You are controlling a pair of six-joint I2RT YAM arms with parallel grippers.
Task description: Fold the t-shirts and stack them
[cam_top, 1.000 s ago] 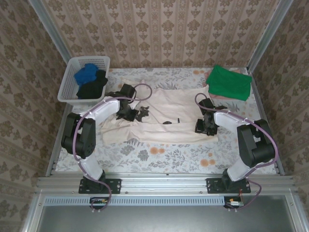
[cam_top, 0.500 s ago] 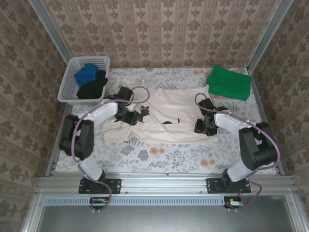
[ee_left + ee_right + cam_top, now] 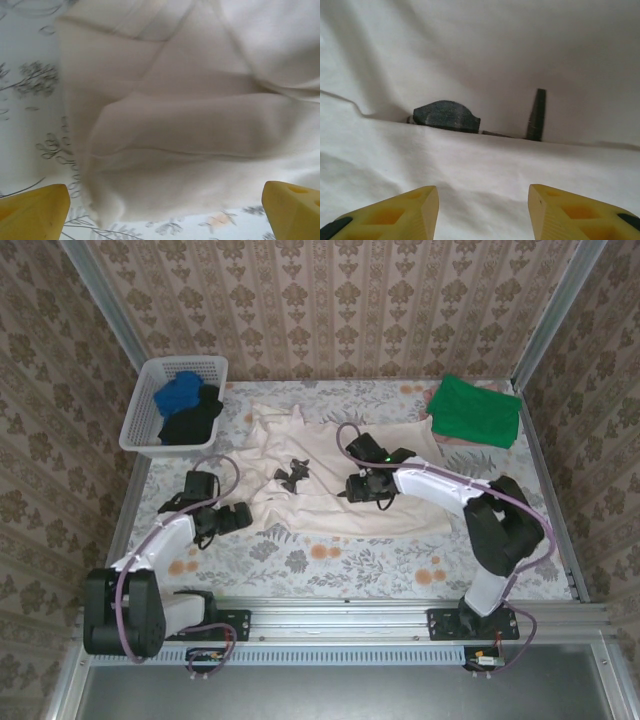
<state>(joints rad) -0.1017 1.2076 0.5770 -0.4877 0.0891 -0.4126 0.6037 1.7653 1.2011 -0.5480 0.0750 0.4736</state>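
Cream t-shirt (image 3: 330, 510) on floral table (image 3: 330, 560), damask walls (image 3: 330, 300)

T-shirts: one cream, spread and part-folded; four others set aside.

The cream t-shirt (image 3: 390, 510) lies flat and crumpled across the middle of the table (image 3: 300, 562). Its near part is doubled over in a long crease, and its left edge is rumpled in layered folds. A dark print (image 3: 293, 475) shows on its upper face and is half hidden by the crease in the right wrist view. The green t-shirt (image 3: 475, 410) sits folded at the far right, on top of the pale pink t-shirt (image 3: 452, 441). The blue t-shirt (image 3: 178, 393) and the black t-shirt (image 3: 190, 423) are bunched in the white basket (image 3: 140, 430) at the far left.
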